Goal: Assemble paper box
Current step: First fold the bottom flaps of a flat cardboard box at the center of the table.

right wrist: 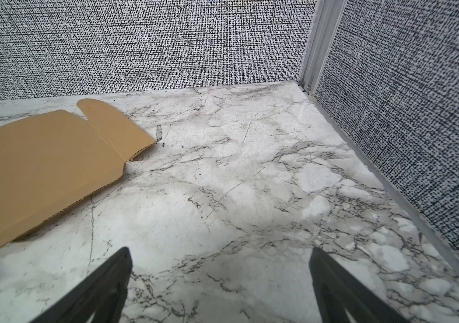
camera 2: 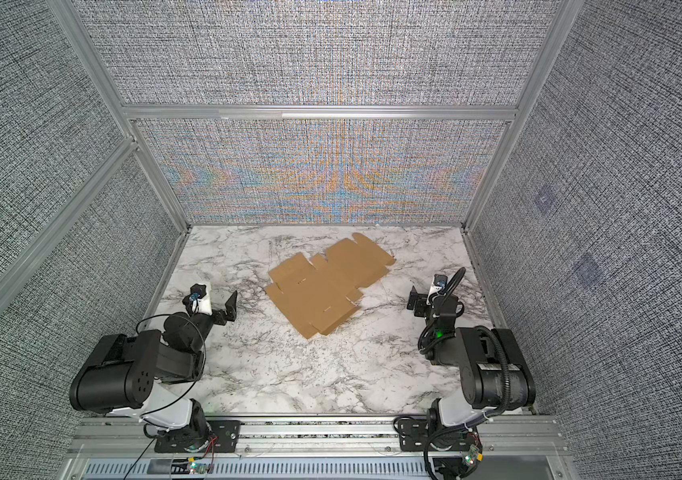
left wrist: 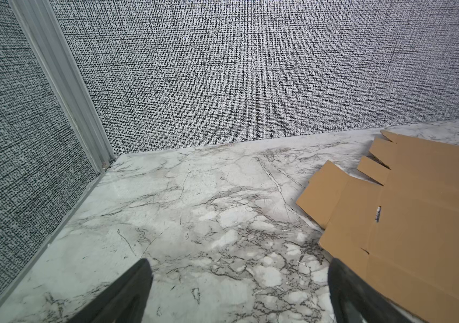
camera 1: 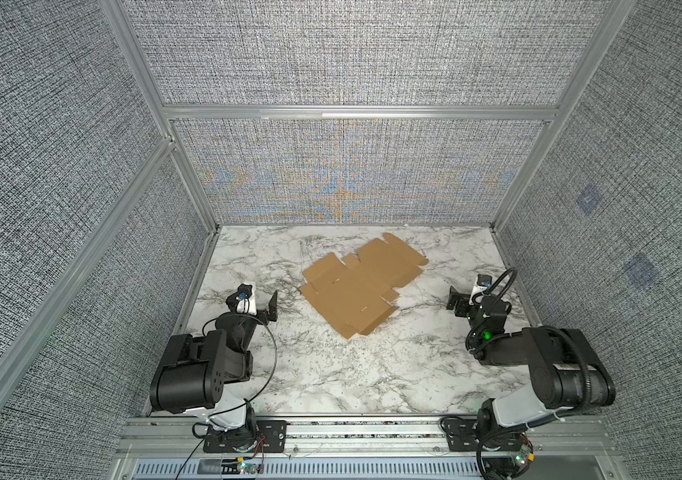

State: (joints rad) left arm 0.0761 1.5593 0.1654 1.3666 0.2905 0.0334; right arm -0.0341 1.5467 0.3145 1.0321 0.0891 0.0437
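— Where is the paper box (camera 1: pixel 362 286)?
— It is not folded up. It lies flat as a cut cardboard sheet on the table (camera 1: pixel 331 374), in the far half, about midway between the left and right edges and turned at a slant.
— And the arms?
— The left gripper (left wrist: pixel 239 264) sits near the left edge, jaws spread wide with nothing between them. The right gripper (right wrist: pixel 219 251) sits near the right edge, also released and empty. Neither touches the cardboard.
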